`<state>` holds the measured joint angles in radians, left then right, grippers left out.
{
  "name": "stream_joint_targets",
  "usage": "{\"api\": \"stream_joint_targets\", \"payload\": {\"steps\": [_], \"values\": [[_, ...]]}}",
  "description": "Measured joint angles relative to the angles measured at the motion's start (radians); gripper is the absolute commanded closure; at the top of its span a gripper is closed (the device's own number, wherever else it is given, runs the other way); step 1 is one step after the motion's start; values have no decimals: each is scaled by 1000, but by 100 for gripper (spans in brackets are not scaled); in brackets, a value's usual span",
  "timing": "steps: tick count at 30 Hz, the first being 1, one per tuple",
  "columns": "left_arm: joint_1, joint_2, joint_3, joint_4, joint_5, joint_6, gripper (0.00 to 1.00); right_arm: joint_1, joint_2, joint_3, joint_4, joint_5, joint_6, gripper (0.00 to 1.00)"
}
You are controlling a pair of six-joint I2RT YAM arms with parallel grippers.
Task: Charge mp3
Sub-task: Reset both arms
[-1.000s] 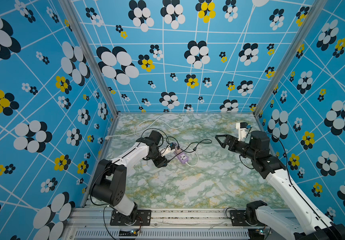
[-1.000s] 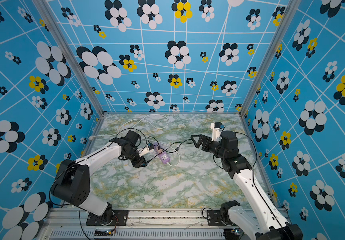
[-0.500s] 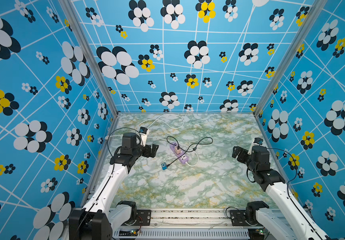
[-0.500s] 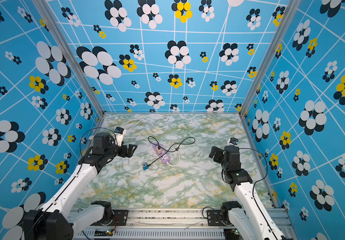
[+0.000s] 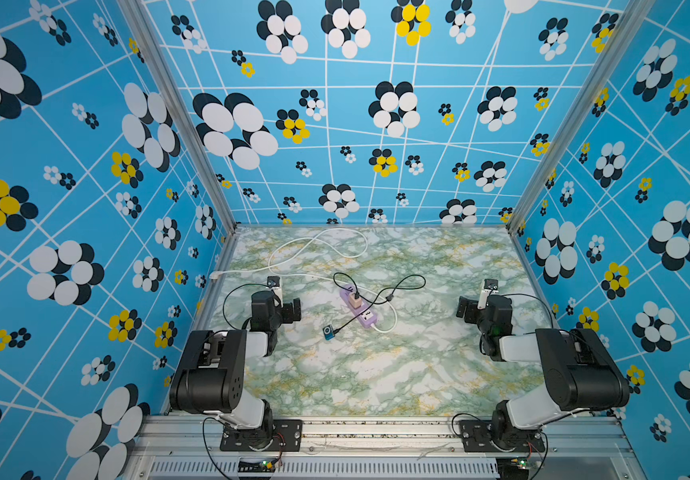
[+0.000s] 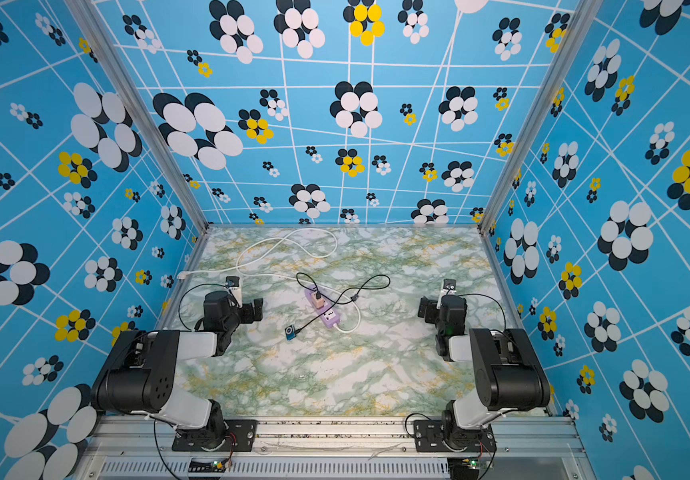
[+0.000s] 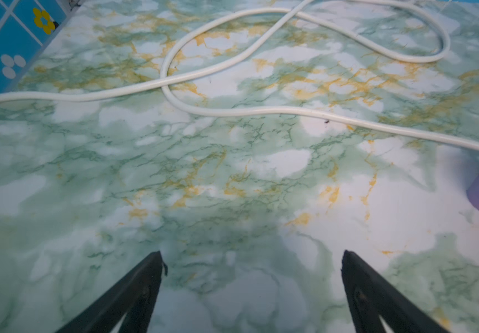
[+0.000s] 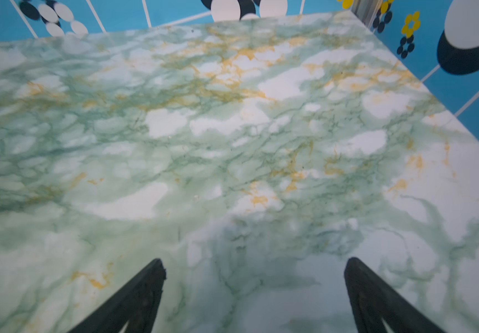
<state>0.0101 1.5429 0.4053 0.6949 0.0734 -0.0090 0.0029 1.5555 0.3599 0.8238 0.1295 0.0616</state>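
Left tool (image 7: 251,259): jaws wide, empty, drawn back to the left side of the table (image 5: 376,374). A second earlier it had been working down at the mp3.

Right tool (image 8: 254,265): jaws wide, empty, folded back to the right side. A second earlier it had reached toward the middle.

White cord (image 5: 335,237): looped across the back of the table.

Power strip (image 5: 369,319), lilac: mid-table, well apart from both tools.

Black cable (image 5: 405,283): ran from the charger through one loop to the mp3.

Charger (image 5: 353,302), pinkish cube: seated on the strip.

mp3 (image 5: 328,332), teal-blue: flat on the table near the strip's front end, cable meeting its edge, held by nothing. The release and retreat suggested the connection was made and the task likely complete. Whether the plug was fully seated was too small to tell.
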Motion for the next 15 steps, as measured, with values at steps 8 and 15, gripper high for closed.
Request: {"api": "stream_joint_targets", "payload": {"steps": [8, 15], "values": [[-5, 0, -4, 152, -2, 2, 1, 0, 0, 7, 77, -14, -23, 1], [-5, 0, -4, 174, -2, 2, 1, 0, 0, 7, 88, -16, -26, 1]]}}
